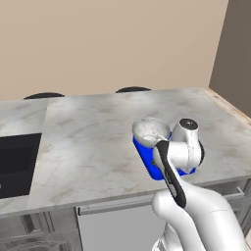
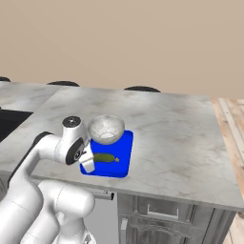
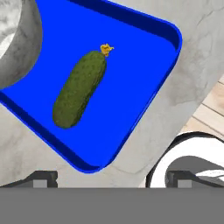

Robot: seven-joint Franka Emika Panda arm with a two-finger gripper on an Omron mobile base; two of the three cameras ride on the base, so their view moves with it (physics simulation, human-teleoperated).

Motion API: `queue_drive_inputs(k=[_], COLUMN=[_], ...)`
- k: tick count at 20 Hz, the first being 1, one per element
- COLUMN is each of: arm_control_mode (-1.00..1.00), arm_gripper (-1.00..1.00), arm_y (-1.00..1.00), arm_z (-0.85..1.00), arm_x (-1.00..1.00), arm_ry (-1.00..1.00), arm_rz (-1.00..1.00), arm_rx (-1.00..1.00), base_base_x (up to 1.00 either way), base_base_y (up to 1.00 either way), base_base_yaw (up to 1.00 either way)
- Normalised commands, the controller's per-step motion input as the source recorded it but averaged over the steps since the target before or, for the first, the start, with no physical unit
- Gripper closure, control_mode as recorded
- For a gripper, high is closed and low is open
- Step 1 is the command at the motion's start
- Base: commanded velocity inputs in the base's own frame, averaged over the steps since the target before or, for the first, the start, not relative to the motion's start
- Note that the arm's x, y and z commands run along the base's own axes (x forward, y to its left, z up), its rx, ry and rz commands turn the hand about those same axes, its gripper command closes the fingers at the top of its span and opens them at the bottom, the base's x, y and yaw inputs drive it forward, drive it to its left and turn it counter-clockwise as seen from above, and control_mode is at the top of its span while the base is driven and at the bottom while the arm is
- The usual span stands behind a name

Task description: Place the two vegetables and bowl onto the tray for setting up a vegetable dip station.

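I saw the marble desk (image 2: 181, 138) lying bare on every side of the blue tray (image 2: 125, 143), which sat near the front edge. The bowl (image 2: 106, 128) rested on the tray's far end and the cucumber (image 3: 79, 89) lay flat mid-tray. My claw (image 3: 111, 177) hung spread wide above the tray's near rim, holding and touching nothing.

Grey-white marble countertop (image 1: 93, 142) runs across the kitchen island, with a flat black cooktop at its left edge. Dark round stool tops (image 1: 132, 89) peek over the far edge against a plain beige wall (image 1: 112, 39). Grey cabinet fronts with a drawer handle (image 2: 159, 212) sit under the near edge; wood plank floor (image 2: 231, 119) shows past the right edge.
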Motion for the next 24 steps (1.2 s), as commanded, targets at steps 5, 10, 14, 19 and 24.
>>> queue_drive_inputs(k=[5, 10, 14, 19, 24], arm_control_mode=[-1.00, -1.00, -1.00, -1.00, -1.00], arm_gripper=[-1.00, -1.00, -1.00, -1.00, -1.00], arm_y=[0.19, 0.15, 0.15, 0.10, 0.05], arm_z=[0.20, 0.18, 0.18, 0.17, 0.07], arm_x=[-0.33, -0.29, -0.25, -0.23, -0.26], arm_ry=[0.02, 0.00, 0.00, 0.01, 0.00], arm_rz=[0.38, 0.31, 0.31, 0.27, 0.19], arm_rx=[-0.14, -0.15, -0.12, -0.07, -0.02], base_base_x=[0.00, 0.00, 0.00, 0.00, 0.00], base_base_y=[0.00, 0.00, 0.00, 0.00, 0.00], base_base_yaw=[0.00, 0.00, 0.00, 0.00, 0.00])
